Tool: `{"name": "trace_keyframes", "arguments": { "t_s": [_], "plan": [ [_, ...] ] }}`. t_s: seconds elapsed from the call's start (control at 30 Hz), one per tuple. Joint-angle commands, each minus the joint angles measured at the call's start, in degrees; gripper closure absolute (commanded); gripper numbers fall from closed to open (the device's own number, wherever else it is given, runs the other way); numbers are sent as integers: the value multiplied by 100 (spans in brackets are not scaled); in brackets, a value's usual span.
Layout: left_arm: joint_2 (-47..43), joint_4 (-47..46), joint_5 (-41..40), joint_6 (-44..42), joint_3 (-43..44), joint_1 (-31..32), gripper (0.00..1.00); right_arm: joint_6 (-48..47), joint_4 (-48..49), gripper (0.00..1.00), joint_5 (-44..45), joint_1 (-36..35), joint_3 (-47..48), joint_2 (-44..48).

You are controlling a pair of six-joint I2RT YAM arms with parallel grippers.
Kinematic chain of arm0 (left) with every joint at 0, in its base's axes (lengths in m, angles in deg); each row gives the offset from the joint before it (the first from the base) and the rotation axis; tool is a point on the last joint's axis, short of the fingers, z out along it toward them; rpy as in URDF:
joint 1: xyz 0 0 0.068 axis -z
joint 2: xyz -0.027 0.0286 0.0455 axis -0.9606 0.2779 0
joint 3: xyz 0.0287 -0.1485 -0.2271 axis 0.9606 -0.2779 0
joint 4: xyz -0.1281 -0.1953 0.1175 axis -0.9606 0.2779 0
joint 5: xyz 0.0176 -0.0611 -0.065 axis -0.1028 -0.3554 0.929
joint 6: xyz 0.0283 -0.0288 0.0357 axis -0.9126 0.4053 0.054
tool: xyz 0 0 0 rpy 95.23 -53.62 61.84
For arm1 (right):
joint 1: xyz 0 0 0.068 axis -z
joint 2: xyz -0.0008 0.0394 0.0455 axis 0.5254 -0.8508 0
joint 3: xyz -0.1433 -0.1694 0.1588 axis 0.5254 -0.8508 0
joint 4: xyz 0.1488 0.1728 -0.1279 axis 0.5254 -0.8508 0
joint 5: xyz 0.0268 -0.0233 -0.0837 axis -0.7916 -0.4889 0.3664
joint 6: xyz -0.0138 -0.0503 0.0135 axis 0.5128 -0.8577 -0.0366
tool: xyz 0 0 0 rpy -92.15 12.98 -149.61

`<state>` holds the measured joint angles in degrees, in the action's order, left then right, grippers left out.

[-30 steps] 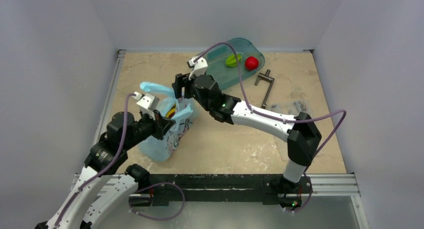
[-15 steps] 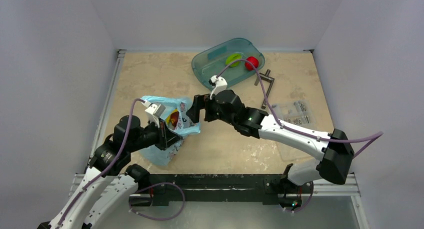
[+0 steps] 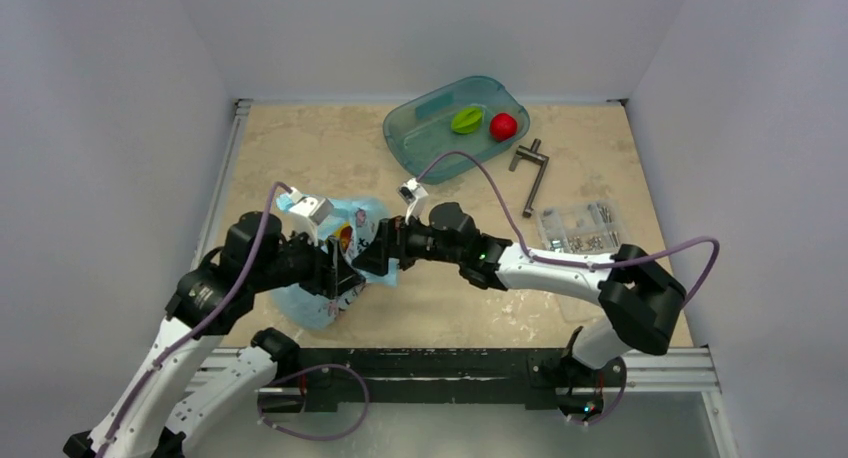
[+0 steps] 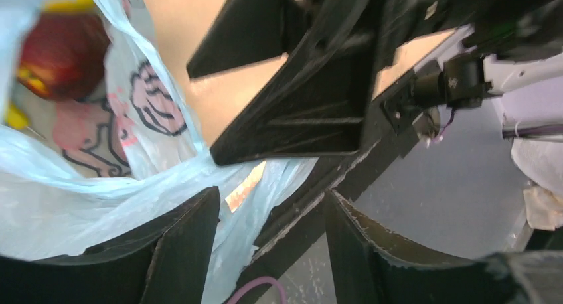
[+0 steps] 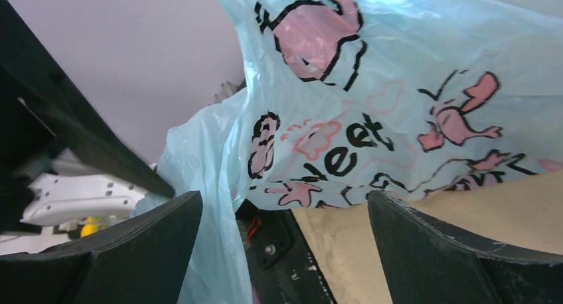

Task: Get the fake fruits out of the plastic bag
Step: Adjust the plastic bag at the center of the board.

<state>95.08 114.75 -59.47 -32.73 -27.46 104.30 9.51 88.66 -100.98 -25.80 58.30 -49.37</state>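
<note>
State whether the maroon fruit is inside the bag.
Inside: the left wrist view shows the maroon fruit within the plastic bag.

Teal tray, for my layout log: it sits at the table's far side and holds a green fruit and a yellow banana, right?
Nearly. The teal tray sits at the far side of the table with a green fruit, but its other item is a bright red round fruit, not a banana, as the top external view shows.

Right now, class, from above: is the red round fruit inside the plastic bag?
No, the red fruit sits in the teal tray beside the green fruit, apart from the plastic bag.
</note>
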Motion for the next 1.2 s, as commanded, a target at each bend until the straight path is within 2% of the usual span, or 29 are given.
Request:
{"name": "trace_keyframes", "arguments": {
  "t_s": [0.0,0.03,0.07,0.17,0.27,0.6,0.73,0.77,0.83,0.87,1.0,1.07,1.1,1.17],
  "plan": [
    [29,586,-642,-455,1114,-14,27,336,1074,2,-596,-94,-124,-192],
    [56,649,-840,-499,1302,-14,7,347,1117,3,-601,-102,-140,-228],
    [117,740,-1061,-557,1505,-14,1,361,1136,3,-601,-104,-153,-233],
    [322,993,-1856,-689,1950,-13,0,280,1041,3,-553,-107,-84,-189],
    [517,871,-2789,-559,2016,-14,0,141,743,2,-473,-104,69,-204],
    [1639,-292,-4130,-780,1988,-113,0,-2,536,1,-197,-104,537,-519],
    [2235,-462,-4194,-997,2083,-458,0,-64,394,1,-43,-104,854,-701],
    [2357,-459,-4132,-1031,2116,-576,3,-74,306,1,86,-104,930,-759],
    [2540,-516,-3844,-1139,2170,-823,16,-154,244,4,233,-104,1054,-895],
    [2591,-552,-3756,-1209,2189,-917,27,-223,222,11,295,-104,1129,-970],
    [2757,-695,-3768,-1566,2387,-958,54,-625,12,34,616,-105,1447,-1243],
    [2857,-704,-3750,-1702,2559,-968,69,-900,-156,51,806,-100,1641,-1367],
    [2905,-680,-3729,-1764,2664,-976,75,-1004,-252,59,835,-103,1766,-1427],
    [2974,-585,-3712,-1789,2906,-978,78,-1358,-427,77,927,-96,2015,-1535]
  ]
}}
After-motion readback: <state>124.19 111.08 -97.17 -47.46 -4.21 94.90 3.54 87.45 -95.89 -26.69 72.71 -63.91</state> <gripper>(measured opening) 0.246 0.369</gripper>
